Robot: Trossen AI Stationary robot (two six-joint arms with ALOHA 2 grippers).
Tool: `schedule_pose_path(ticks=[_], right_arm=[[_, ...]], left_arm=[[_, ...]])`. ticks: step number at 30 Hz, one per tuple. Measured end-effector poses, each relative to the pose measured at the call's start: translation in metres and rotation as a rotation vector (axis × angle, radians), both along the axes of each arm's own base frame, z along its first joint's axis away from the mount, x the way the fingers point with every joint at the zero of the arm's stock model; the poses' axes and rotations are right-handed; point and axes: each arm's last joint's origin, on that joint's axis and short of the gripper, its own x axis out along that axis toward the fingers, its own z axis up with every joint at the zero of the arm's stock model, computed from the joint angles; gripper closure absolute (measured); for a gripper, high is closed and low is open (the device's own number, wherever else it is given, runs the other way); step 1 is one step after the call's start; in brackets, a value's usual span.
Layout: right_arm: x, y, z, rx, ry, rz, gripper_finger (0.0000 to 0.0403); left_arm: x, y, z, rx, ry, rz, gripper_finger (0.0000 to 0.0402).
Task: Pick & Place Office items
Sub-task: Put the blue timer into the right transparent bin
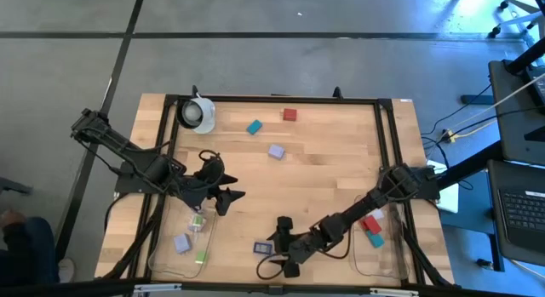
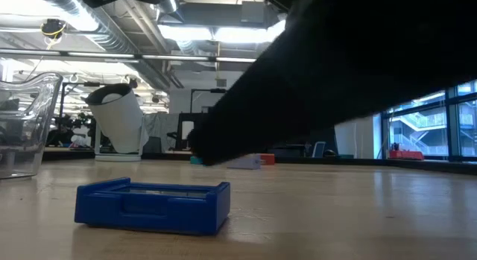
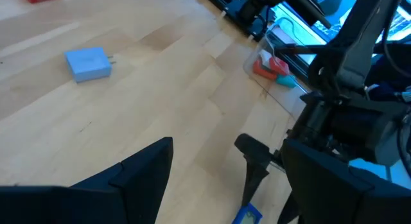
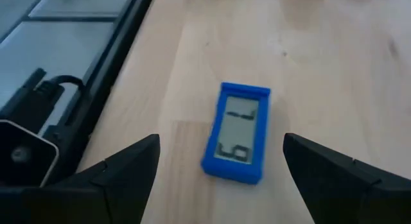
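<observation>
A dark blue flat piece with a grey display (image 4: 237, 134) lies on the wooden table near the front edge; it also shows in the high view (image 1: 262, 247) and the low view (image 2: 153, 206). My right gripper (image 1: 285, 244) is open just right of it, and its fingers hover beside the piece without touching it. My left gripper (image 1: 221, 178) is open and empty over the table's left middle. A red piece (image 1: 289, 115), a teal piece (image 1: 254, 127) and a lavender piece (image 1: 276, 151) lie on the far part of the table.
A clear tray (image 1: 170, 254) at the front left holds a lavender piece (image 1: 181, 242) and green pieces (image 1: 201, 256). A clear tray (image 1: 387, 254) at the front right holds a red piece (image 1: 372, 222) and a teal piece (image 1: 375, 239). A white round object (image 1: 197, 114) stands at the far left.
</observation>
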Motion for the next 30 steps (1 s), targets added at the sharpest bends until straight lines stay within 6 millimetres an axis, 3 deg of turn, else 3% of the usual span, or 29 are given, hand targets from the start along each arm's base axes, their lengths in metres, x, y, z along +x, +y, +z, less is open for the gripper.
schedule_pose_path(ticks=[9, 16, 21, 30], right_arm=[[0.002, 0.001, -0.023, -0.022, -0.012, -0.095, 0.0069], [0.002, 0.001, -0.029, -0.008, -0.003, -0.122, 0.0083], [0.002, 0.000, -0.029, 0.004, 0.002, -0.134, 0.0130], [0.002, 0.000, -0.030, 0.020, 0.011, -0.131, 0.0250]], left_arm=[[0.000, 0.000, 0.000, 0.002, -0.004, 0.009, 0.0115], [0.000, 0.001, 0.000, 0.016, -0.011, 0.027, 0.0115], [0.000, 0.001, 0.000, 0.046, -0.011, 0.027, 0.0115], [0.000, 0.002, 0.001, 0.087, -0.018, 0.050, 0.0115]])
